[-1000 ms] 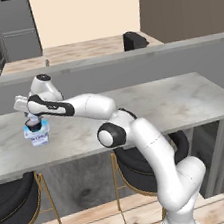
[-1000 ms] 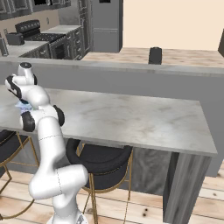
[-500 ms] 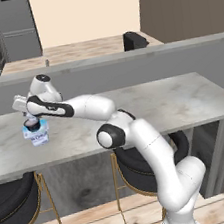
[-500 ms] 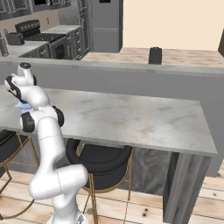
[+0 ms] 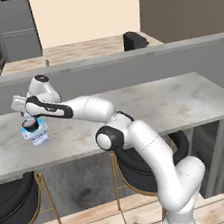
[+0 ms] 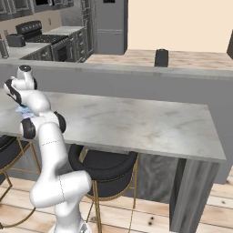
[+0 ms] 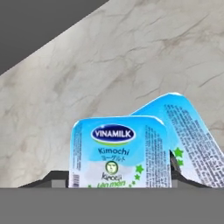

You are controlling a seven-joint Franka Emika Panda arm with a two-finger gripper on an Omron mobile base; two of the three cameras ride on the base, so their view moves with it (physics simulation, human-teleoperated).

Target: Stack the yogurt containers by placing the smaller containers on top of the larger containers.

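Looking down through the hand view, I see a pale-blue-and-white pack (image 7: pixel 119 153) with "VINAMILK" lettering held label-up between the claw's fingers above a bigger pale-blue tub (image 7: pixel 192 135), whose lid sticks out from beneath it toward the right of that view. Only the tub lies on the marbled grey counter (image 7: pixel 87 78).

From the left base view, my arm reaches far over to the left end of the counter (image 5: pixel 173 100), and the claw (image 5: pixel 29 117) hangs directly above the yogurt packs. There the pale-blue tub (image 5: pixel 37 136) sits on the counter near its front edge, and a small dark cup (image 5: pixel 30 124) shows above it, right under the claw. I cannot tell whether the claw's fingers are touching that cup; the hand blocks them.

In the right base view, a sliver of pale blue (image 6: pixel 22 110) peeks out behind my arm at the counter's left end (image 6: pixel 136 123). Black stools (image 6: pixel 104 166) stand under the counter's front edge.
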